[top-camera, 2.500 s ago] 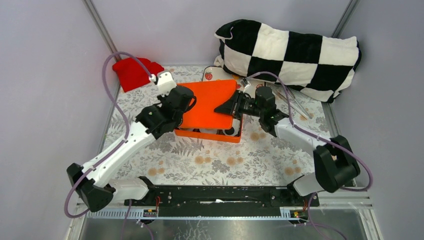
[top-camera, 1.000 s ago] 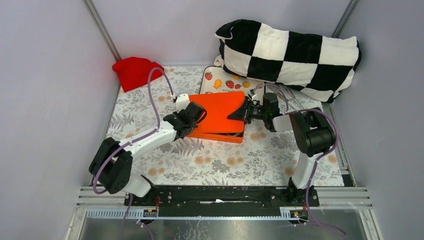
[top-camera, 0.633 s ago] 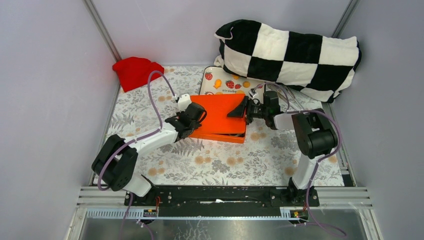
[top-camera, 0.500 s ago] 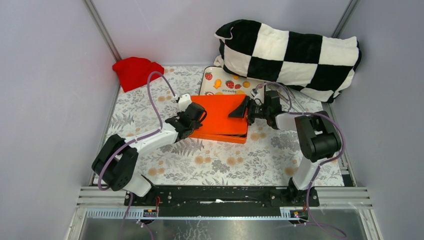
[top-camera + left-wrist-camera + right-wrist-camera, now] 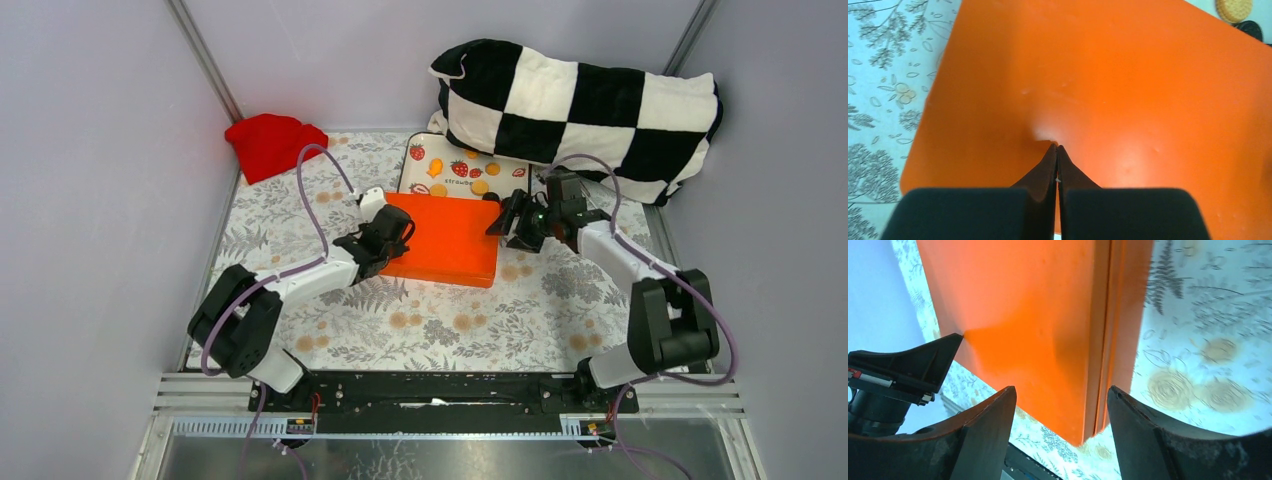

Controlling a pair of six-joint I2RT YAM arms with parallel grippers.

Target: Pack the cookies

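"Left hand (image 5: 390,232) at the box (image 5: 1128,290): gripping anything?"

"No. Its fingers (image 5: 1040,175) are pinched together with nothing between them, tips pressing down on the orange lid (image 5: 445,240), which sits flat over the box on the bench (image 5: 440,320)."

"And the cookies (image 5: 478,186)?"

"A few show on the strawberry-print tray (image 5: 425,160) just behind the box: orange-yellow discs and a black one beside them. Whatever lies under the lid is hidden."

"The right hand (image 5: 512,222)?"

"Spread wide and empty, just off the box's right edge."

"How would those cookies handle?"

"Light, stiff and brittle, by the look of them. They lie flat, so a soft pinch across the rim seems the right hold. A hard squeeze would likely crack one."
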